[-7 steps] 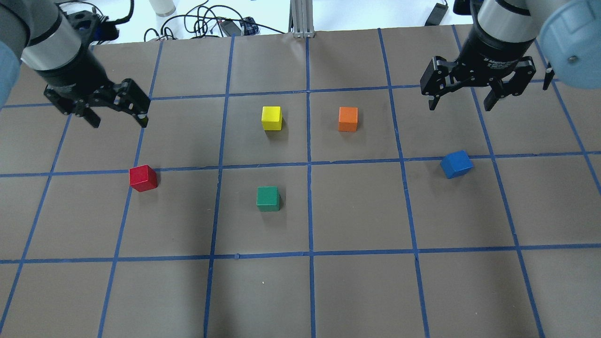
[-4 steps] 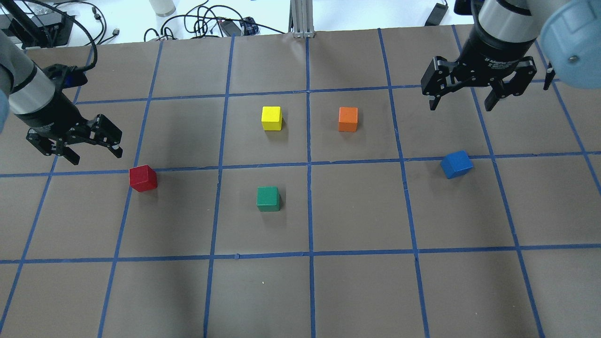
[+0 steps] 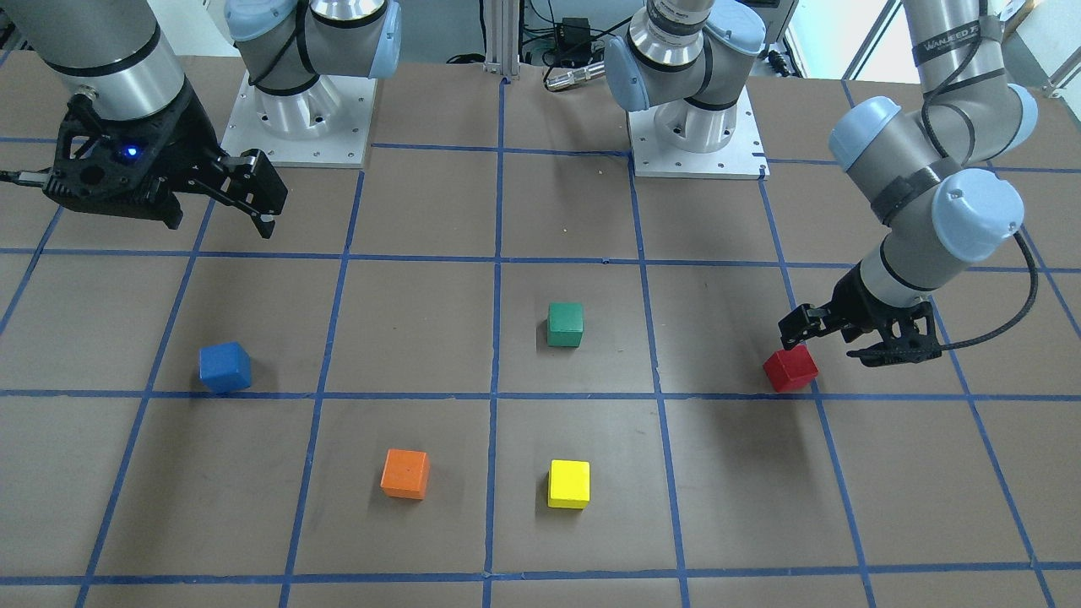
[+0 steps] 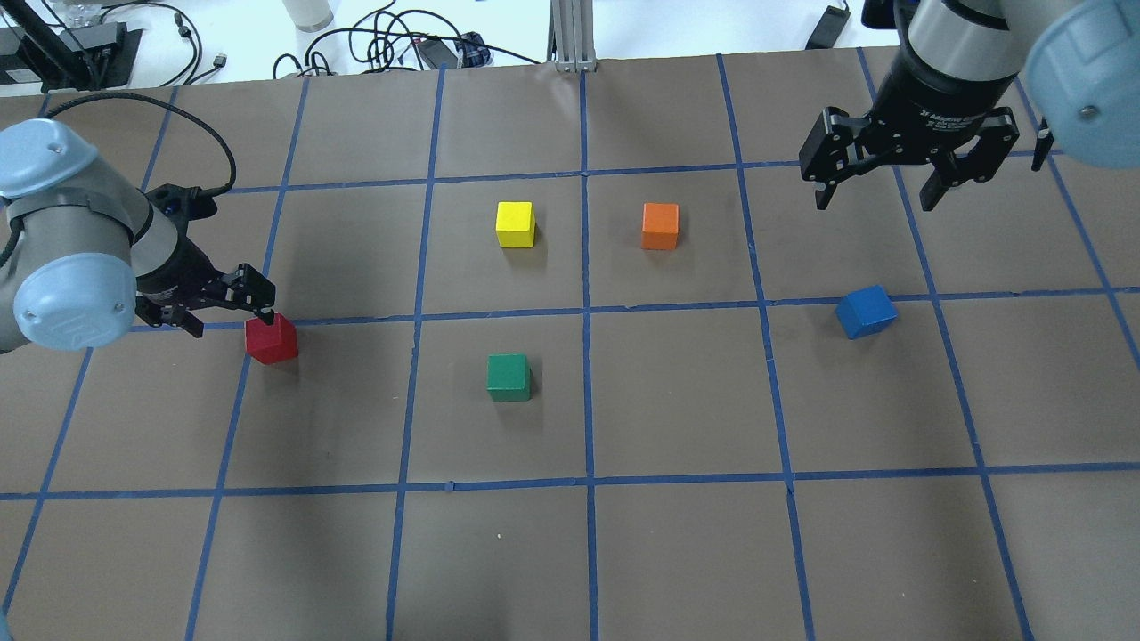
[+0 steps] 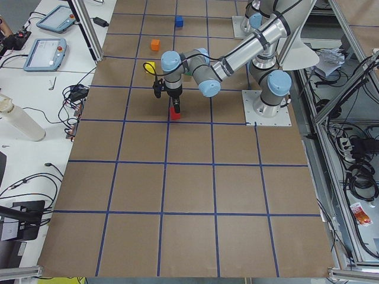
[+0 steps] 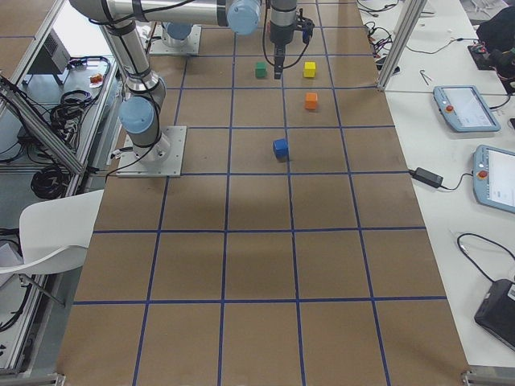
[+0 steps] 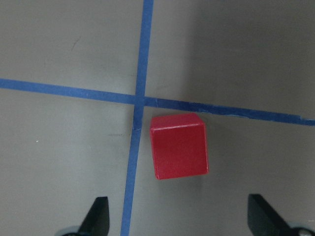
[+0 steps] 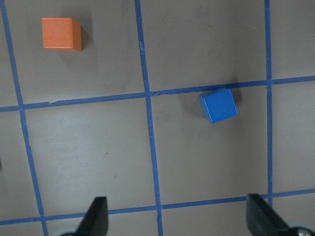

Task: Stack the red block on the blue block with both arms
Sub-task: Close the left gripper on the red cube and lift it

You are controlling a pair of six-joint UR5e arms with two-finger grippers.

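left claw (image 4: 227, 319) is spread wide with nothing held, set low just beside the red block (image 4: 272, 339), which sits on the table (image 4: 677, 552) at the left, not yet between the fingers. blue block (image 4: 866, 312) is seen at the right, touching a tape line (image 4: 980, 295). right claw (image 4: 875, 200) is held wide open and empty, farther back
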